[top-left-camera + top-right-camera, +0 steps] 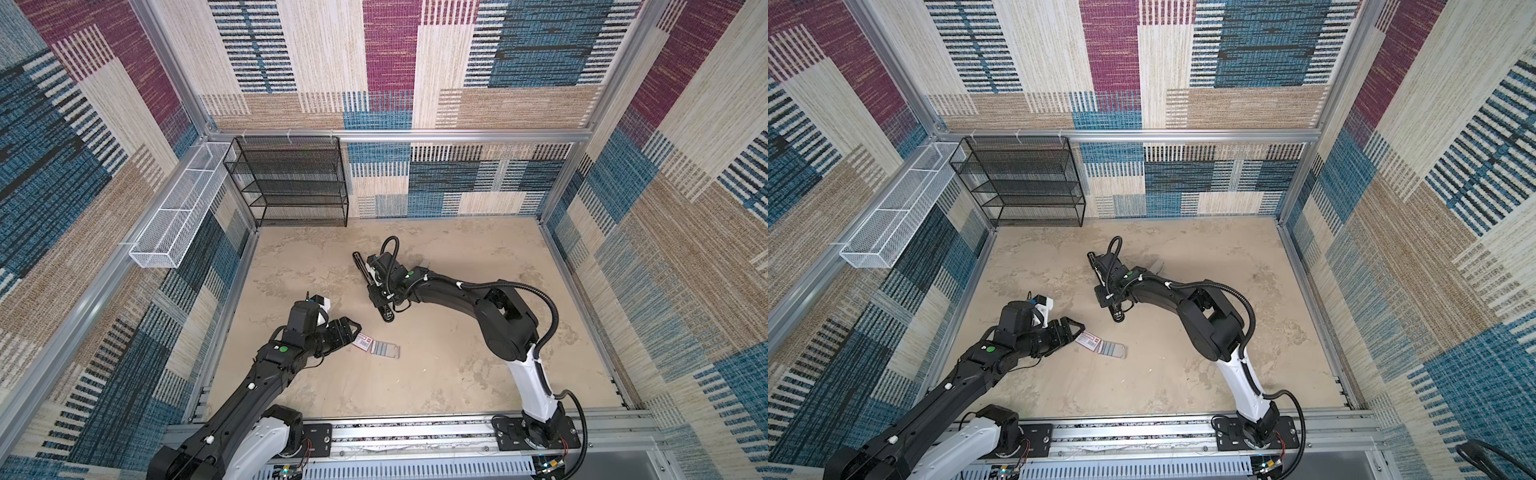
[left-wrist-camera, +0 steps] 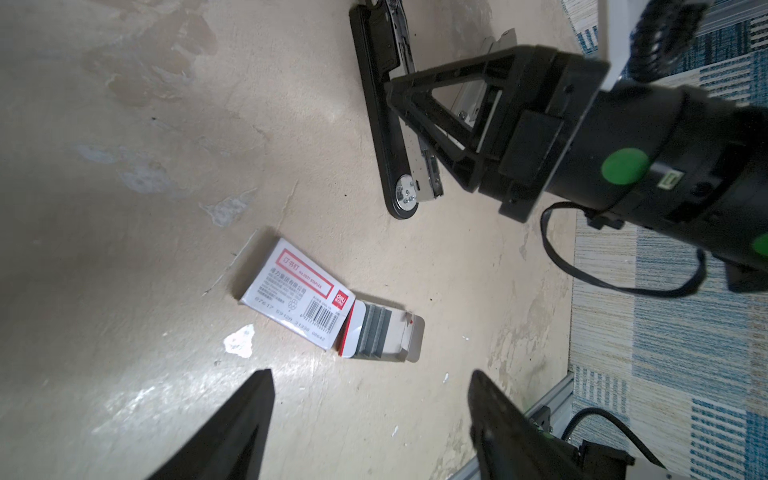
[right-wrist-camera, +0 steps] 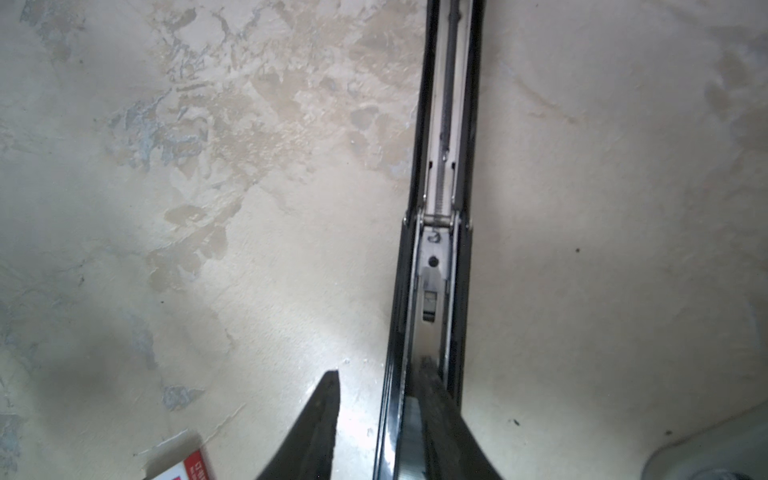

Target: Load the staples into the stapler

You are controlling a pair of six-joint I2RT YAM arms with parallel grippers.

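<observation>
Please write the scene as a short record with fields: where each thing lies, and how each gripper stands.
stapler: lies opened on the table, metal channel exposed
staple box: white with a red label, flat on the table, tray slid partly out
staples: grey rows in the tray
left gripper: open, empty, close to the box
right gripper: at the stapler, jaws apart, one finger over the channel, the other beside the stapler

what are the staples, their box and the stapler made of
Staples: grey metal, dull sheen, ribbed strips. Box: thin printed card, likely glossy; folded flap shows. Stapler: black body, probably plastic or painted metal; bright metal channel and spring inside.
</observation>
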